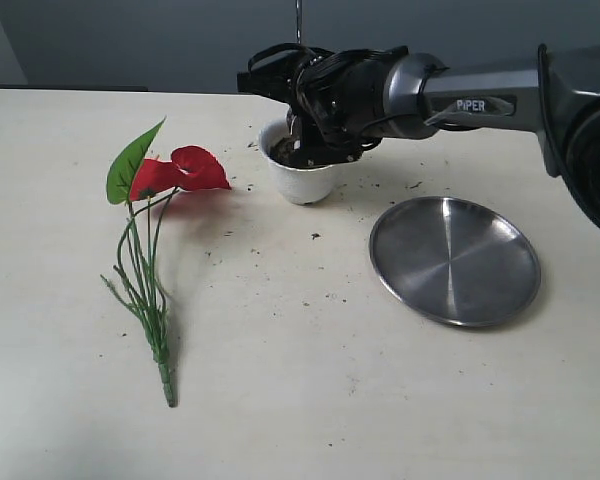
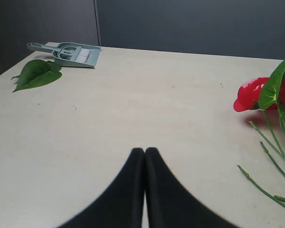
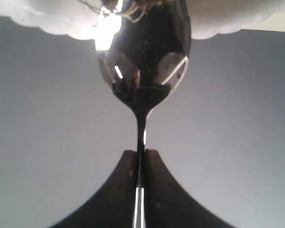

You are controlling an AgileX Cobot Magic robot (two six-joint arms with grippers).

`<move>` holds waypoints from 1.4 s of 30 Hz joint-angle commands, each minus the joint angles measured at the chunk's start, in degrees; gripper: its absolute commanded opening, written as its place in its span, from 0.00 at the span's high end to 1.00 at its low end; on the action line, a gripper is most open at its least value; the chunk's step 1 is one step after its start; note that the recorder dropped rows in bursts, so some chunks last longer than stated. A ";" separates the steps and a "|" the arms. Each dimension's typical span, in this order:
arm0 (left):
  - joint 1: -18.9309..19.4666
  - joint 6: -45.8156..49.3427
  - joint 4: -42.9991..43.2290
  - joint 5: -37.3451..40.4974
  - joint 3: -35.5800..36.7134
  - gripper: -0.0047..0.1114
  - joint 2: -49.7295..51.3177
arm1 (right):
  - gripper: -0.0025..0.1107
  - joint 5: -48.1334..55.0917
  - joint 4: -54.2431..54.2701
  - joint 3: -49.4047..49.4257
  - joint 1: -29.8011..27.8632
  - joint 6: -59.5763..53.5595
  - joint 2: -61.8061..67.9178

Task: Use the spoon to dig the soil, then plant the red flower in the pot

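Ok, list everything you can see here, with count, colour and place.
table: one, cream, under everything
pot: one, white, far middle of table
soil: one mass, dark brown, in pot
spoon: one, silver, bowl at pot's rim
red flower: one, red with green stems, lying left of pot
plate: one, steel, right of pot
dustpan: one, grey-green, near table edge
loose leaf: one, green, beside dustpan
left gripper: one, black, shut, over bare table
right gripper: one, black, shut on spoon at pot
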 commanded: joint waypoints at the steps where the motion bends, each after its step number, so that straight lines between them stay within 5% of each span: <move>1: -0.42 -0.02 -0.53 -0.39 0.29 0.96 -0.23 | 0.98 0.18 -0.76 -1.02 -1.26 -0.50 -0.31; 42: -0.42 -0.02 -0.53 -0.39 0.29 0.96 -0.23 | 0.98 -2.55 3.29 -0.25 -1.75 -0.51 2.60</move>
